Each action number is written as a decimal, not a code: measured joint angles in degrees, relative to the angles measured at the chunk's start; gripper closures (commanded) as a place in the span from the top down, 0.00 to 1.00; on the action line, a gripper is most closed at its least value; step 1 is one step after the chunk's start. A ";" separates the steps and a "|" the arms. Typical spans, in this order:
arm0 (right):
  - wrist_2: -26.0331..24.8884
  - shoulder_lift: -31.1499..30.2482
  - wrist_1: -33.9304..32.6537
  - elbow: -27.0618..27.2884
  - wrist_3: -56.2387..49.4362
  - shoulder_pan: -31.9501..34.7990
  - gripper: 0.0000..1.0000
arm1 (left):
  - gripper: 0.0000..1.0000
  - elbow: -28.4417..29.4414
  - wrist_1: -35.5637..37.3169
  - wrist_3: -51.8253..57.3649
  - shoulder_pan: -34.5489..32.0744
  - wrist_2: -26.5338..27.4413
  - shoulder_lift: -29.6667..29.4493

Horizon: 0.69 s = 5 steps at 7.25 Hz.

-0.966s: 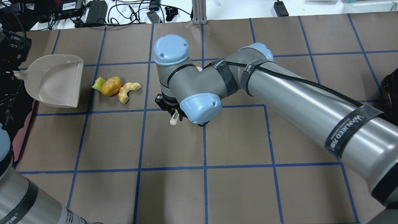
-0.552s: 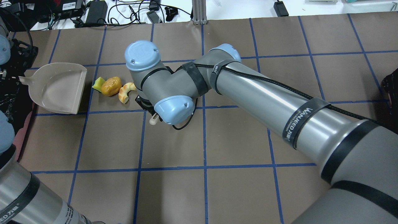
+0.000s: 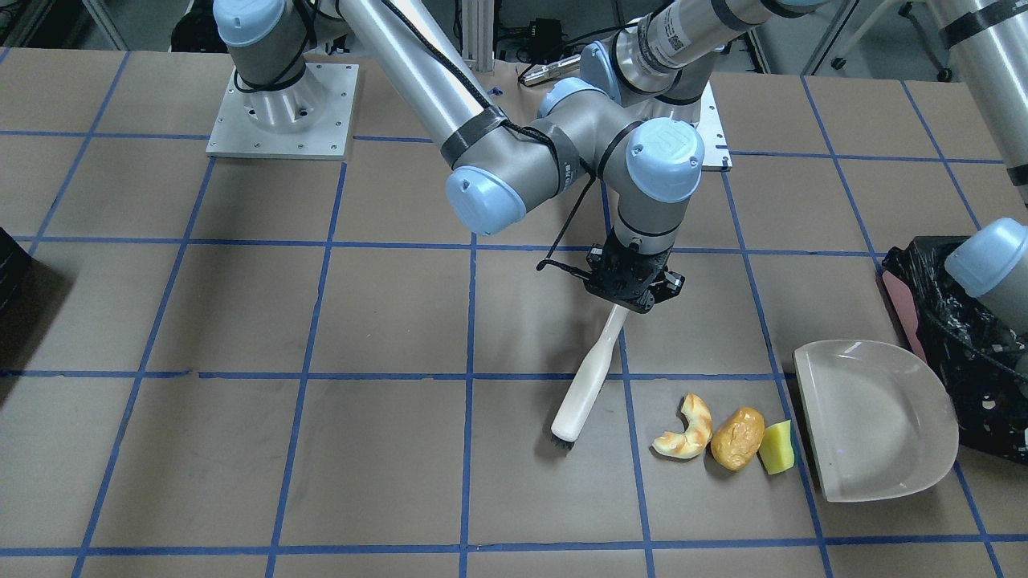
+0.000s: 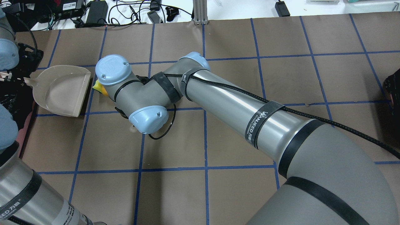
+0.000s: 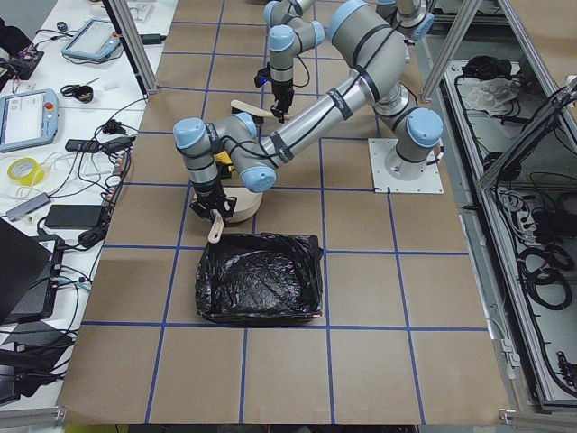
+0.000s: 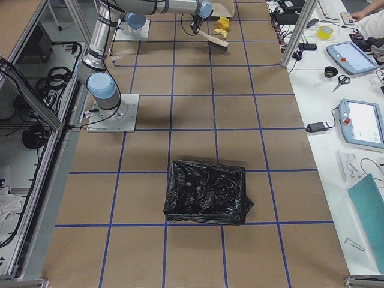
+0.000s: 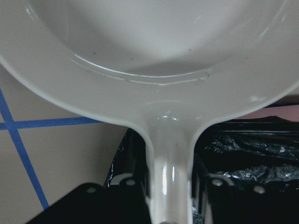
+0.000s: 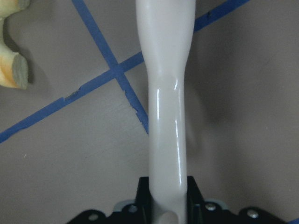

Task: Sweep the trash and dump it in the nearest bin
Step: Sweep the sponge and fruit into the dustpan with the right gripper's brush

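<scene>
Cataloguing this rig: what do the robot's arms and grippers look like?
The right arm and left arm are silver-grey tubes with light-blue joint caps and white-lettered black straps; a black braided cable follows the right arm. The right gripper is black.

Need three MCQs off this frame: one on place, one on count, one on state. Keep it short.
1. Where is the sponge wedge relative to the dustpan?
A) inside it
B) underneath it
C) just outside its open edge

2. How many trash pieces lie on the table?
A) two
B) three
C) five

3. What is the right gripper doing?
A) shut on the brush handle
B) open, holding nothing
C) shut on a trash piece

Answers:
1 C: the front-facing view shows the yellow wedge on the paper beside the pan's open edge.
2 B: three pieces sit in a row there.
3 A: the right wrist view shows the white handle clamped between the jaws.
</scene>
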 measured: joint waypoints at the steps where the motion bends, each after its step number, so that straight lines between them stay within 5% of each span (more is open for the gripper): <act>1: 0.08 0.66 -0.18 -0.61 0.83 0.66 0.00 | 0.00 -0.01 0.30 -0.11 -0.15 -0.14 -0.35; 5: -0.30 5.80 -0.05 -7.88 3.49 4.13 0.00 | 0.00 -0.25 1.55 -0.67 -0.97 -0.56 -0.94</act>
